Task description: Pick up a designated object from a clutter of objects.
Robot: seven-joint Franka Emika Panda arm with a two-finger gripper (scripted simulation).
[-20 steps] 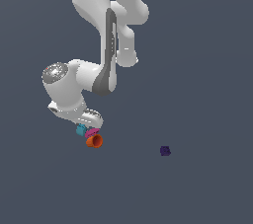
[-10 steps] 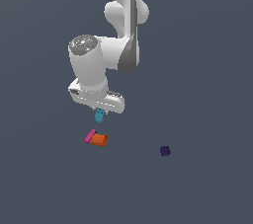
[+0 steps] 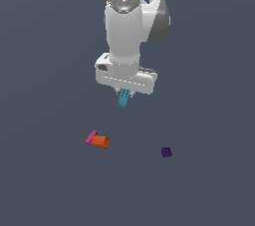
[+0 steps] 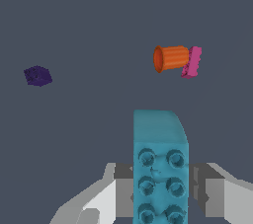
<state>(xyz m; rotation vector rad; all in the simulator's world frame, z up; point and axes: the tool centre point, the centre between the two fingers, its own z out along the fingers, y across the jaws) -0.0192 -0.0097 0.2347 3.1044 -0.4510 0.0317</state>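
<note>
My gripper (image 3: pixel 124 92) is shut on the teal studded brick (image 3: pixel 124 99), which hangs from it well above the floor. In the wrist view the brick (image 4: pixel 159 168) stands between the two fingers (image 4: pixel 123 183), studs facing the camera. The orange ribbed cup (image 3: pixel 101 142) lies on its side on the floor below, toward the exterior view's left, with the small pink block (image 3: pixel 91 137) touching its end. Both show in the wrist view, cup (image 4: pixel 170 58) and pink block (image 4: pixel 192 62). The dark purple cube (image 3: pixel 166 152) sits apart toward the exterior view's right.
The purple cube also shows in the wrist view (image 4: pixel 38 76). The floor (image 3: pixel 209 190) is a flat dark grey surface. The white arm (image 3: pixel 130 26) rises above the gripper.
The arm has lifted the teal brick up off the floor and carried it toward the exterior view's right. The orange cup tipped onto its side beside the pink block. The purple cube stayed put.
</note>
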